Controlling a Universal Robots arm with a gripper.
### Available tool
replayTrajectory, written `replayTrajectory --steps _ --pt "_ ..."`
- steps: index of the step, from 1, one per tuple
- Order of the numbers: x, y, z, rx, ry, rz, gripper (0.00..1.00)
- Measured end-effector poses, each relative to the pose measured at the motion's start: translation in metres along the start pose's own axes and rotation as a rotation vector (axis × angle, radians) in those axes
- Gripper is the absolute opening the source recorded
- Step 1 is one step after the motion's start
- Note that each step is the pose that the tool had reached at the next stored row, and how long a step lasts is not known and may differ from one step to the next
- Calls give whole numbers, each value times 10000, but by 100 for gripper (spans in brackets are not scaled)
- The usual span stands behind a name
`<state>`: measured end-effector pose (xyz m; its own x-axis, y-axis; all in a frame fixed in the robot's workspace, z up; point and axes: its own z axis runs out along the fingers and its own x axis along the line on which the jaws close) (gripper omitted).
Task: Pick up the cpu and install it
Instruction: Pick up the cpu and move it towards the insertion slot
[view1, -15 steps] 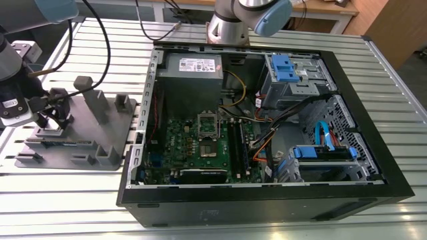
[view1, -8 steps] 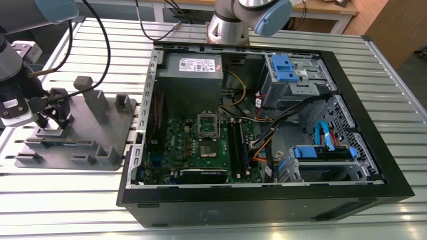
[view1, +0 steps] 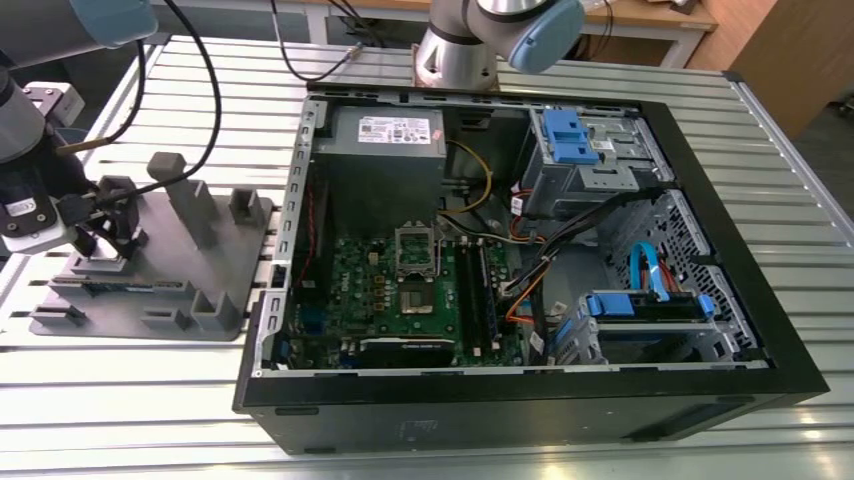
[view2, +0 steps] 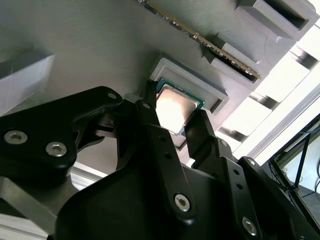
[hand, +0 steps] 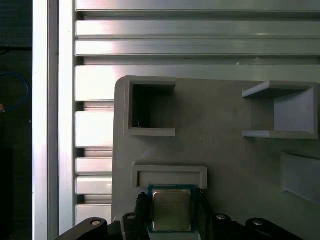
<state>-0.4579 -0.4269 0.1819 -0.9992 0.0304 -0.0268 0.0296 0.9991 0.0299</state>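
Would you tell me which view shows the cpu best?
The first wrist view: the cpu faces it squarely, silver top nearly whole. The second wrist view shows it slanted, partly behind the gripper. In the exterior view it is just a small bright patch between the gripper's fingers.

You see the claw (view1: 96, 238) low over the tray (view1: 150, 330) on the worktop (view1: 120, 405), to the exterior view's left of the case (view1: 534, 408).

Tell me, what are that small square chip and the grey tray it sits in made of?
The cpu: its top looks like metal, silver-grey and glossy, throwing back a bright glare; its thin green rim looks like circuit board. The tray: probably plastic, matte uniform grey with no shine, shaped into blocky pockets.
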Motion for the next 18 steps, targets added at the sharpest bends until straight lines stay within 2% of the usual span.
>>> replayTrajectory --steps 8,18 --pt "-1 1 -4 -3 -4 0 47" --pt "-4 5 -158 0 0 0 47"
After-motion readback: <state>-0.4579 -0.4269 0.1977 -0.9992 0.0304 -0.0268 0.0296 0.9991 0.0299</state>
